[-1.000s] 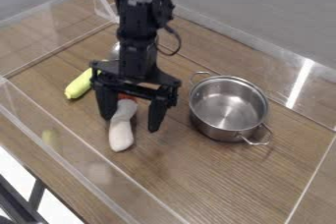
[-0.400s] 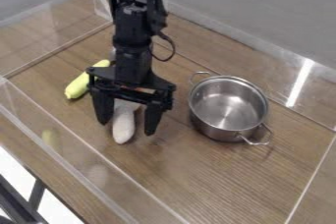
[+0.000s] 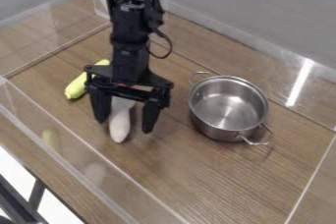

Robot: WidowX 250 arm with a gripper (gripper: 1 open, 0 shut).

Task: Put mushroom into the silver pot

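Note:
The mushroom (image 3: 122,126) lies on the wooden table, its cream-white stem showing between the fingers while its cap end is hidden behind the gripper. My gripper (image 3: 129,118) stands straight down over it, open, with one black finger on each side of the stem and the fingertips (image 3: 102,114) near the table. The silver pot (image 3: 229,107) sits empty to the right of the gripper, a short gap away, with one loop handle toward the front.
A yellow corn-like piece (image 3: 79,85) lies left of the gripper. Clear plastic walls (image 3: 305,79) ring the wooden table on all sides. A small pale reflection shows in the front left wall.
The gripper has come down lower over the mushroom, so its open fingers now straddle the stem close to the table. The pot and the yellow piece have not moved.

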